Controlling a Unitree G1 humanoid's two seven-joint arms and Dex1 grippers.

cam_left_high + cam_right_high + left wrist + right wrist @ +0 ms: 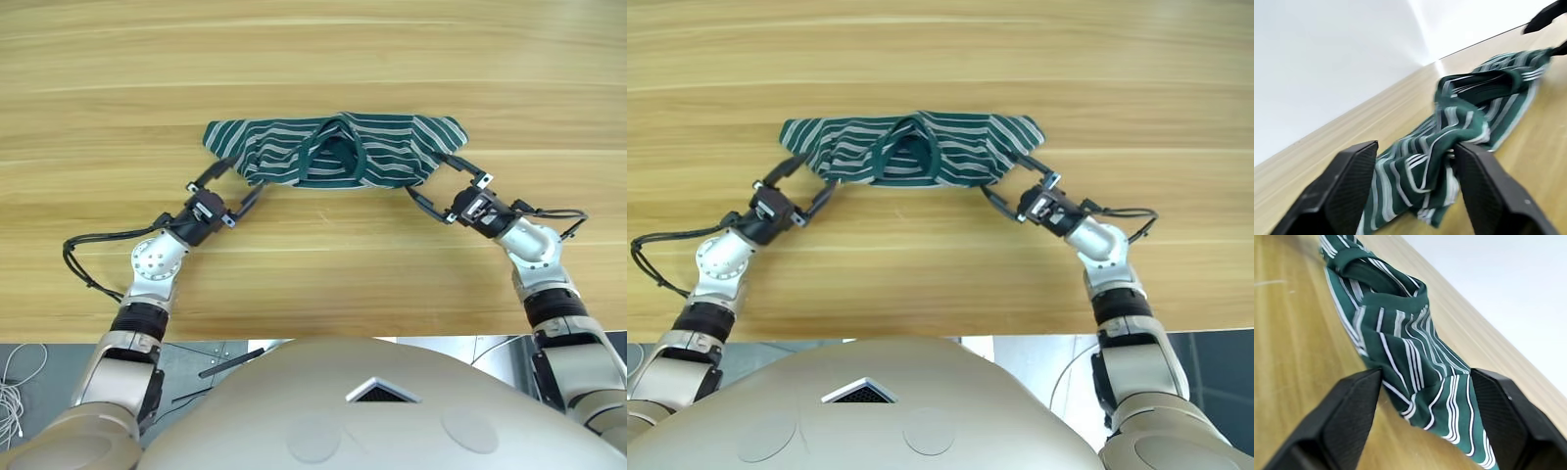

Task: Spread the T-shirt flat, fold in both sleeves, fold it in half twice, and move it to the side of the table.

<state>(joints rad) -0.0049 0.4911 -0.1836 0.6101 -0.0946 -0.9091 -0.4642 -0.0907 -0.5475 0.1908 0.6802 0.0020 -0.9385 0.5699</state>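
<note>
Now the T-shirt (335,152) lay bunched in the middle of the table (313,59). The left gripper (245,174) and the right gripper (424,173) had fingers spread around its two ends, not clamped.

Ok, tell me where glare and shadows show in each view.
Left eye view: even light, the T-shirt casts only a thin soft shadow on the table. Left wrist view: a bright glare patch on the table at its far edge. Right wrist view: no hard shadows, no glare on the T-shirt.
</note>
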